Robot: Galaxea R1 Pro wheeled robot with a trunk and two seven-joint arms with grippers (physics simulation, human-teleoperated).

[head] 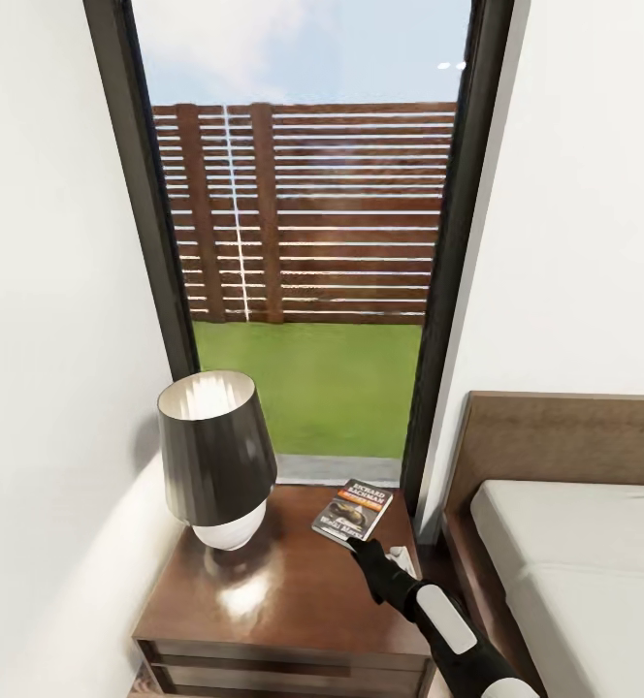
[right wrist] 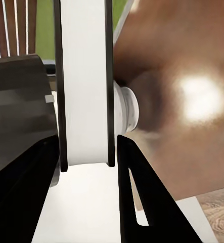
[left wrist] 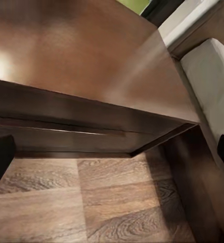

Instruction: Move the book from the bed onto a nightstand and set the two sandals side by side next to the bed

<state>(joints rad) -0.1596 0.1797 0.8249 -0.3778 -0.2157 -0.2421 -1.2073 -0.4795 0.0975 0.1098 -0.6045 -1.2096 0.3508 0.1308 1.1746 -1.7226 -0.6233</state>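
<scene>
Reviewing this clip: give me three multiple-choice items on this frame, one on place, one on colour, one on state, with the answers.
1. Where is the book?
A. over the nightstand top
B. on the bed
C. on the floor

2. What colour is the lamp shade?
A. bright blue
B. dark, near black
C. red

3. How is the right tool?
A. open and far from the book
B. shut on the book's edge
C. clamped on the lamp

Answers: A, the head view shows it by the window-side corner; B, the shade is dark above a white base; B, its fingers flank the book's white page edge.
</scene>
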